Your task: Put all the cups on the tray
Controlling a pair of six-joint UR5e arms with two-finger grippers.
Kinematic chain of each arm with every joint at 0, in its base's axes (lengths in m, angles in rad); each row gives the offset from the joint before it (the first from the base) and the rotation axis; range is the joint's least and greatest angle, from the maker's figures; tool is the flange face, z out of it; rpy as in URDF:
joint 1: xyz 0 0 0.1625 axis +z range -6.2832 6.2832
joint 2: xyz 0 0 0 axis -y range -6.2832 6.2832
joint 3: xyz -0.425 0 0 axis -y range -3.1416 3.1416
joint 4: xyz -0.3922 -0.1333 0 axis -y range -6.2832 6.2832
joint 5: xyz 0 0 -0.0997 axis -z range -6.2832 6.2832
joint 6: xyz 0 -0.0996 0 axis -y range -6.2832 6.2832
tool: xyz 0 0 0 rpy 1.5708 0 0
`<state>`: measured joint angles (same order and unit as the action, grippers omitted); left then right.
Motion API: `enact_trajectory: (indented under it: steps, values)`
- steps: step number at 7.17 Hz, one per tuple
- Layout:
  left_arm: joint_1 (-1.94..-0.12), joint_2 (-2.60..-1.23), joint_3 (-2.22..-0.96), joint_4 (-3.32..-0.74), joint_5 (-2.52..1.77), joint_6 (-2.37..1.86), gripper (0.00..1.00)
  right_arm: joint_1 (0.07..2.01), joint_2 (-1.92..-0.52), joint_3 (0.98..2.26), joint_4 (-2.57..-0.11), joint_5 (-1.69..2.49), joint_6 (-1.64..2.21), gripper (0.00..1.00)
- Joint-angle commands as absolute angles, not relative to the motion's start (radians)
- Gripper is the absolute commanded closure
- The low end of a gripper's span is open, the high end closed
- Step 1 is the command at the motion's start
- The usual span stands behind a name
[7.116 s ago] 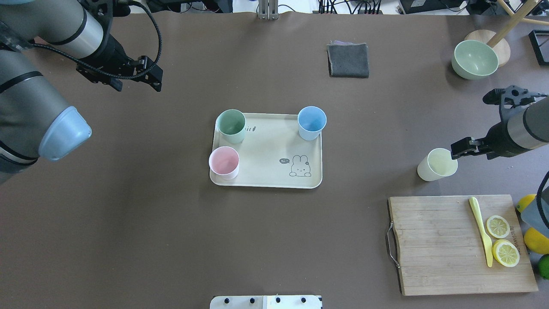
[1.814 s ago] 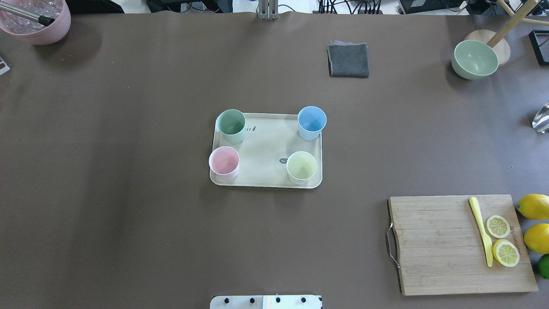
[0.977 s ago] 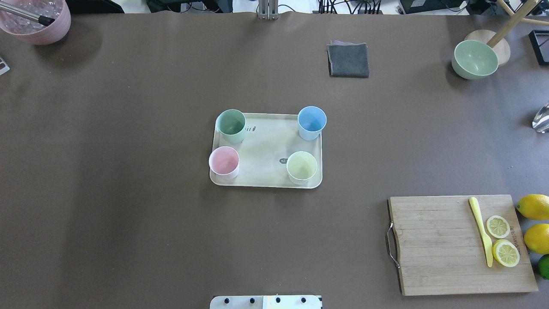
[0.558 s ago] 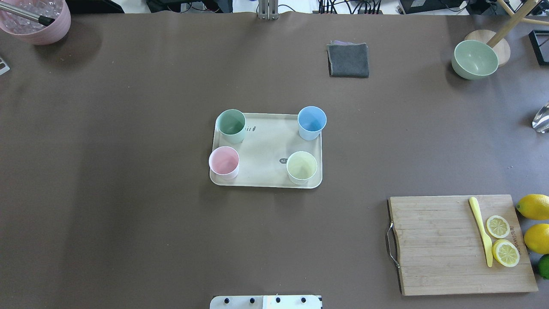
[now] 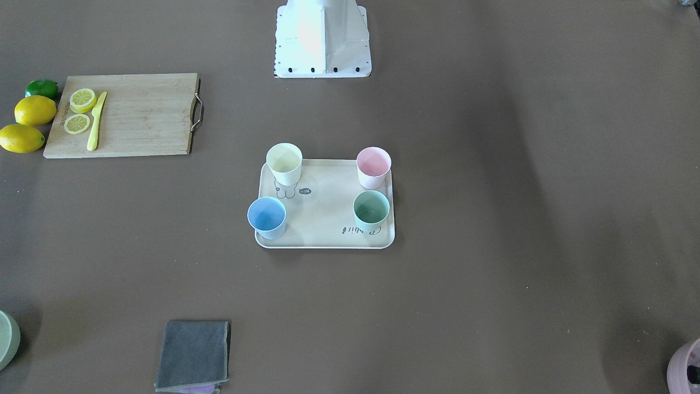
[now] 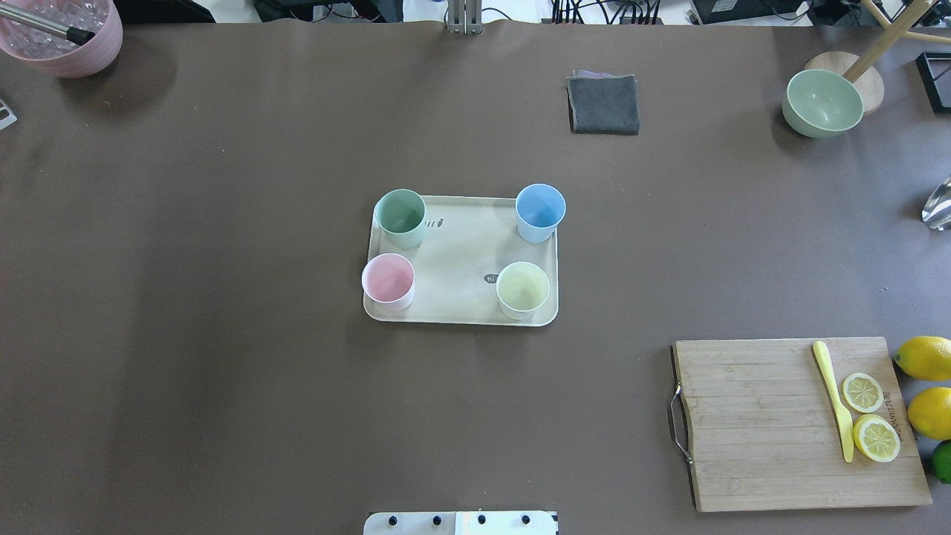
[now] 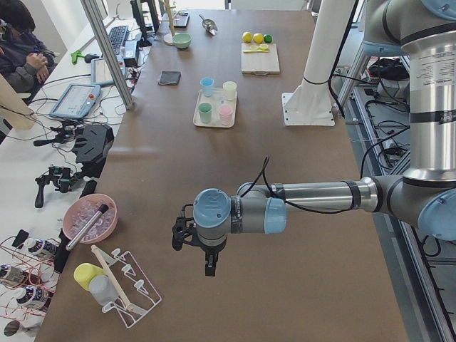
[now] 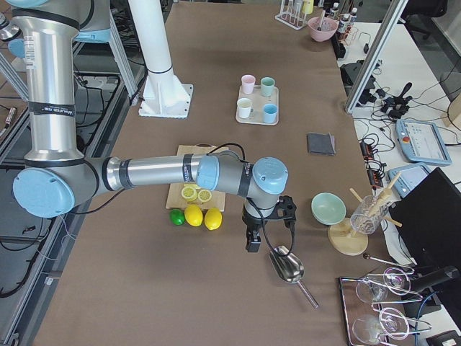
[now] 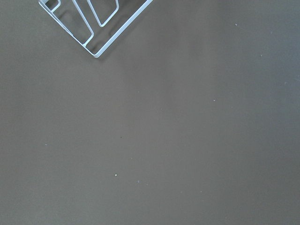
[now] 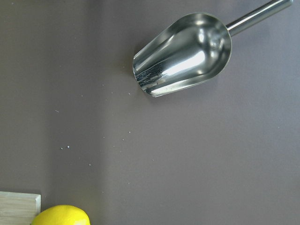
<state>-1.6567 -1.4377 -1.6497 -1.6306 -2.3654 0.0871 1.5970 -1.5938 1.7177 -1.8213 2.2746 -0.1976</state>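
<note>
The cream tray (image 6: 461, 253) lies mid-table and also shows in the front-facing view (image 5: 322, 208). All four cups stand upright on it, one per corner: mint green cup (image 6: 400, 218), light blue cup (image 6: 540, 212), pale pink cup (image 6: 388, 281), pale yellow cup (image 6: 522, 290). The left gripper (image 7: 208, 265) shows only in the left side view, far from the tray near the table's left end. The right gripper (image 8: 252, 241) shows only in the right side view, beside the lemons. I cannot tell whether either is open or shut.
A wooden cutting board (image 6: 795, 420) with lemon slices and a yellow knife lies front right, with lemons (image 6: 925, 357) beside it. A grey cloth (image 6: 603, 104), green bowl (image 6: 822, 102) and mauve pot (image 6: 63, 33) stand at the back. A metal scoop (image 10: 183, 54) lies under the right wrist, and a wire rack (image 9: 93, 18) under the left.
Seven seconds ago the yellow cup stood off the tray at the right gripper; now it stands on the tray's front right corner. Both arms have left the overhead view. Nothing moved in the last two seconds.
</note>
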Motion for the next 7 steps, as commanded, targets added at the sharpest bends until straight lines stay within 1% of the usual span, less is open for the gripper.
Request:
enact_trajectory:
  steps: [1,7]
  values:
    - [-1.657,-1.439,-1.649,-1.631,-2.364,0.086,0.02,1.597,-1.624,1.715,-1.751,2.276,-0.196,0.00]
    - [-1.655,-1.439,-1.646,-1.629,-2.364,0.084,0.02,1.595,-1.640,1.709,-1.729,2.276,-0.196,0.00]
